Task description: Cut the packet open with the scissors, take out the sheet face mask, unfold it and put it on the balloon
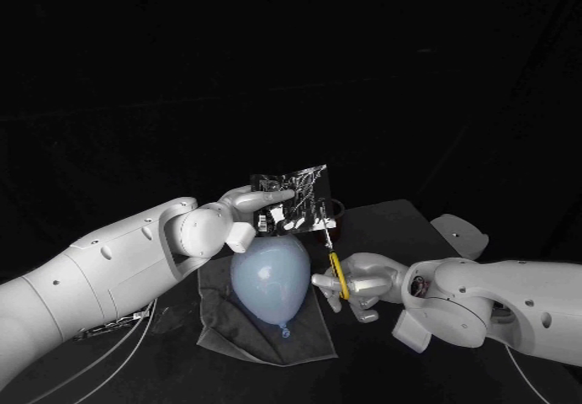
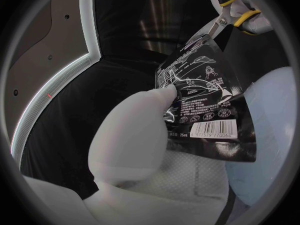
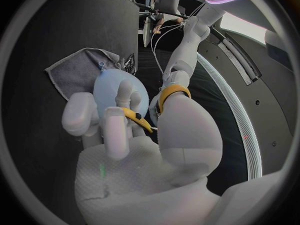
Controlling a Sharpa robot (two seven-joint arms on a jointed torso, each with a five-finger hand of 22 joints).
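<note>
Packet (image 1: 295,200): black and printed, held upright in the air above the balloon. The barcode side faces the left wrist camera.
Left hand (image 1: 249,206): pinches the packet's side edge between thumb and fingers. In the left wrist view the thumb presses on the printed face.
Scissors (image 1: 336,271): yellow handles, blades pointing up toward the packet's lower corner on the robot's right. In the left wrist view the tips reach the packet's edge. Cannot tell whether the blades bite into it.
Right hand (image 1: 364,284): fingers curled around the yellow handles, gripping the scissors. It sits just beside the balloon on the robot's right.
Balloon (image 1: 269,276): pale blue, lying on the cloth with its knot toward the robot. It is below the packet and between the two hands.
Cloth (image 1: 243,332): grey, spread flat on the desk under the balloon, with one edge rumpled.
Desk (image 1: 388,223): black, carries the cloth and balloon. Packet and scissors are both lifted off it.
</note>
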